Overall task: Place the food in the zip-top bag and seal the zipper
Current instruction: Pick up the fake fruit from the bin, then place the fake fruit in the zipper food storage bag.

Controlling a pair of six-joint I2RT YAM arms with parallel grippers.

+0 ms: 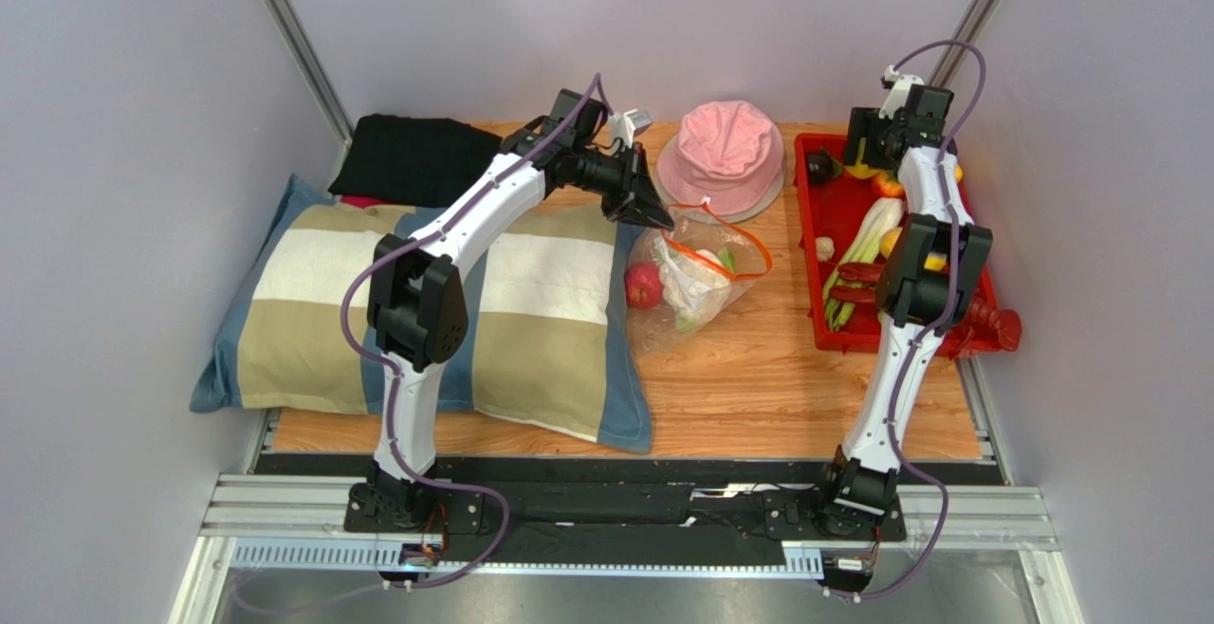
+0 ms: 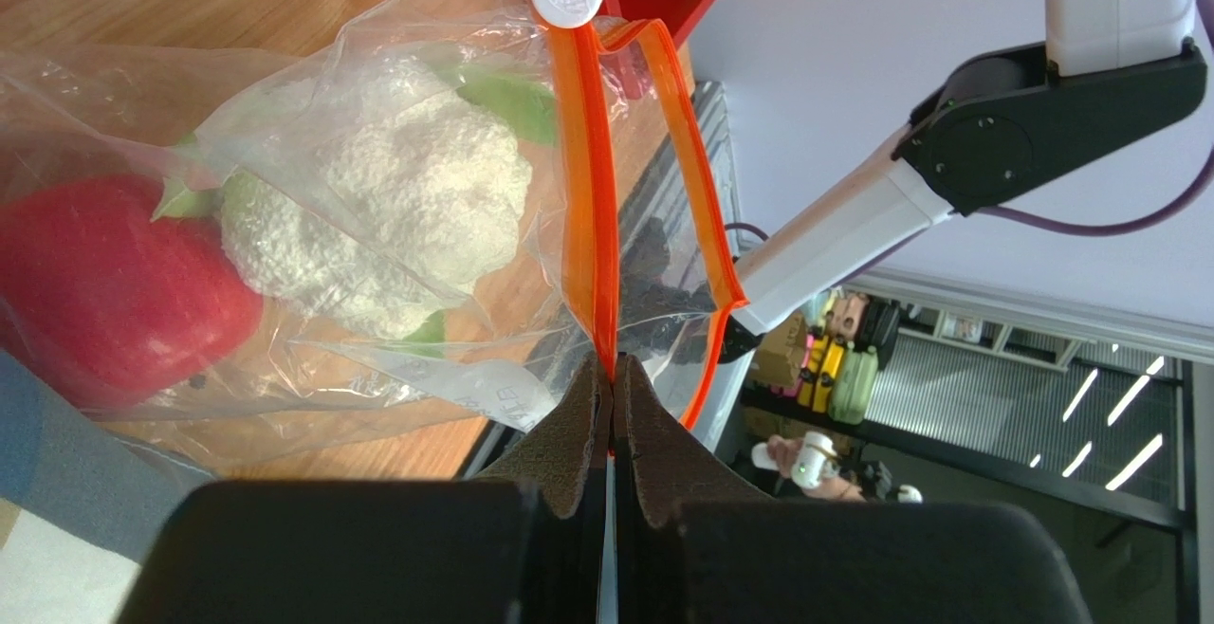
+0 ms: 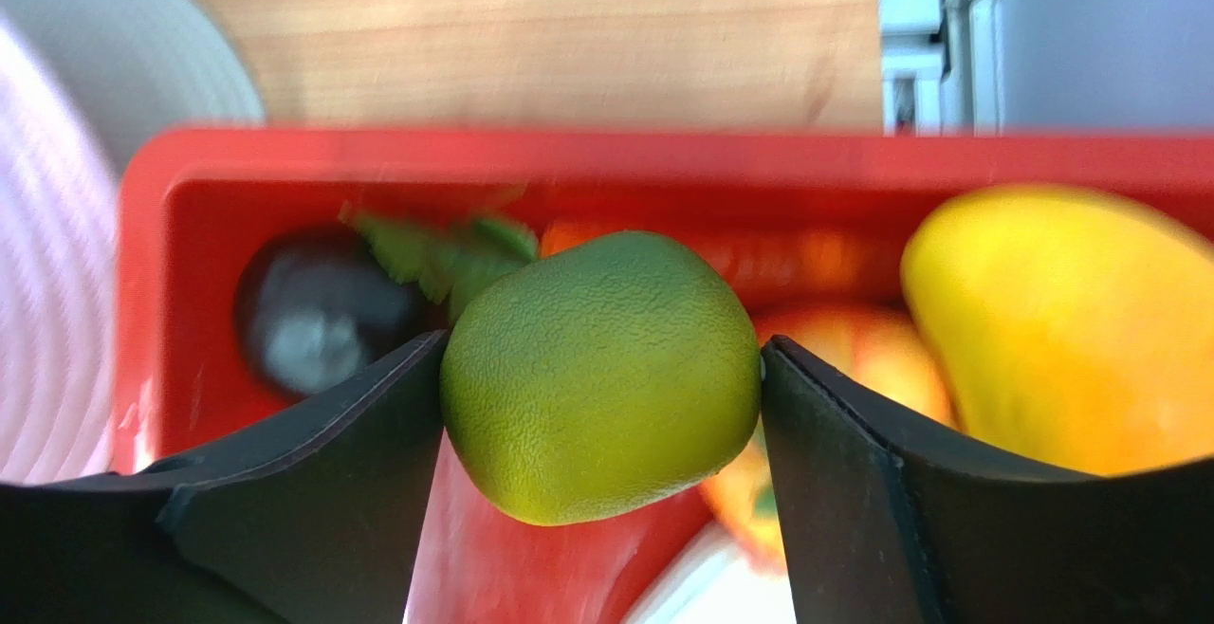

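**Green fruit pinched in tray, bag mouth held by one side only**

Risks:
- The right tool (image 3: 602, 347) has its two pads touching opposite sides of the green fruit (image 3: 599, 404). The fruit is round and glossy, so it may squirt out or roll on lift if the squeeze is off-centre. I can't tell whether it is off the tray floor yet.
- The yellow fruit (image 3: 1062, 325) sits just beside the right pad and the dark fruit (image 3: 307, 318) is near the left one. Either could get nudged or dragged.
- The left tool (image 2: 613, 397) is pinched fully closed on the zipper (image 2: 584, 197), on one lip only. The other lip hangs free, so the mouth may sag shut or be too narrow for the drop.
- The thin strip may slip out of the pinch when the fruit lands.

Where things are:
- The zip-top bag (image 1: 698, 276) lies on the bench (image 1: 770, 382) between the pillow (image 1: 428, 311) and the red tray (image 1: 834, 247).
- The cauliflower (image 2: 378, 197) and the red fruit (image 2: 114, 297) are already inside it. The rest of the food is in the tray.

Pose:
- The left arm reaches forward over the pillow with its elbow high and its wrist tipped down toward the bag mouth.
- The right arm stretches forward along the tray, tool pointing down at the far end.
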